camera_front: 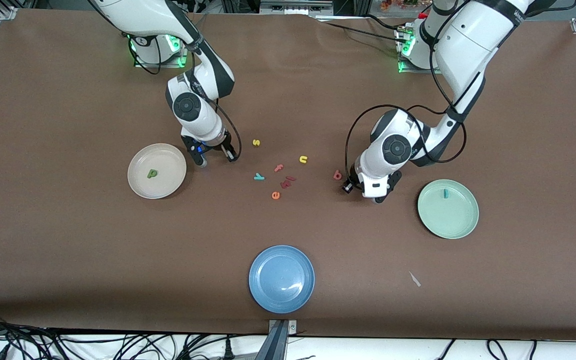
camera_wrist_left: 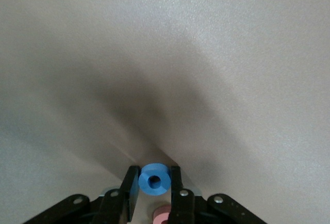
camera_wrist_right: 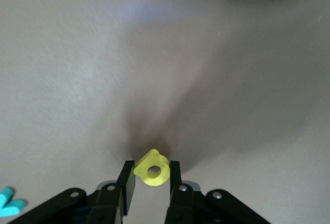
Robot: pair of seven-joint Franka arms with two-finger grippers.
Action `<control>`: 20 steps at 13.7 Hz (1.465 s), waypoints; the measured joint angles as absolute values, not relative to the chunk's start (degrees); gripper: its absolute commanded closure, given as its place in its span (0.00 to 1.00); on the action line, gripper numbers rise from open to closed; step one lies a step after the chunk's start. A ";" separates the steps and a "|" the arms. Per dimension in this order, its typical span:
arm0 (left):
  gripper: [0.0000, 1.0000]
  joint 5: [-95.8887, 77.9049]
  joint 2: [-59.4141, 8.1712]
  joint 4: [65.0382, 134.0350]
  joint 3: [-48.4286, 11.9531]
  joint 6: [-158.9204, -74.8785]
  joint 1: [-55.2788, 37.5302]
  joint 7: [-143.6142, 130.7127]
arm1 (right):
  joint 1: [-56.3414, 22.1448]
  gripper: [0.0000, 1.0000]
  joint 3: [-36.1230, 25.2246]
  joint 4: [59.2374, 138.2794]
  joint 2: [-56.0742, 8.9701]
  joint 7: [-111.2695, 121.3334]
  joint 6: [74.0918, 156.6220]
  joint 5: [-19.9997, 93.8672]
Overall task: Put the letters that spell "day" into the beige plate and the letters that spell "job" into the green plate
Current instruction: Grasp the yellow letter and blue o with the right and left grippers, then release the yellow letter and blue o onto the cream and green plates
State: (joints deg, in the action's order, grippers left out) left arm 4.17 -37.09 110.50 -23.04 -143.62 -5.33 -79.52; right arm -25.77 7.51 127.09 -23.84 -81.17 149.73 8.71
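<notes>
Now my left gripper (camera_wrist_left: 154, 190) sits low at the brown surface (camera_front: 68, 260), its fingers (camera_wrist_left: 130, 190) pinching the blue ring o (camera_wrist_left: 154, 180) between them. Just beside it, toward the right arm's end of the surface, lies the red-pink b (camera_front: 337, 175); toward the left arm's end is the green plate (camera_front: 460, 225), with the thin teal j (camera_front: 445, 193) lying in it.

My right gripper (camera_wrist_right: 151, 185) is also down at the surface, clamped on the yellow a (camera_wrist_right: 152, 168). Just beside it, toward the right arm's end, rests the beige plate (camera_front: 168, 172), which carries the dark green d (camera_front: 152, 173). The teal y (camera_front: 259, 176) lies near this gripper, toward the left arm's end, among the loose letters: a yellow s (camera_front: 256, 142), a yellow n (camera_front: 303, 159), a pink f (camera_front: 278, 167) and an orange e (camera_front: 275, 195). A blue plate (camera_front: 268, 295) lies well apart from both grippers.
</notes>
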 measured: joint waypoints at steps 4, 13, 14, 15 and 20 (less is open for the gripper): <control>0.92 7.51 -36.91 109.99 -22.94 -142.74 -4.99 -79.15 | -25.61 0.79 0.02 123.76 -18.64 -68.40 136.19 8.67; 0.94 9.25 -29.46 106.54 -22.43 -122.69 13.25 -48.65 | -22.90 0.74 -11.12 124.08 -19.80 -45.69 131.47 8.81; 0.94 9.25 -29.57 106.70 -22.39 -122.25 15.56 -45.38 | -22.92 0.70 -11.05 124.08 -20.51 -45.67 131.61 8.93; 0.94 9.25 -29.86 107.05 -22.36 -122.13 17.52 -42.75 | -22.98 0.58 -10.96 124.07 -21.08 -45.67 131.70 9.20; 0.92 9.25 -33.26 107.84 -22.53 -124.70 19.48 -39.77 | -23.12 0.01 -10.79 123.94 -21.91 -45.66 131.89 9.89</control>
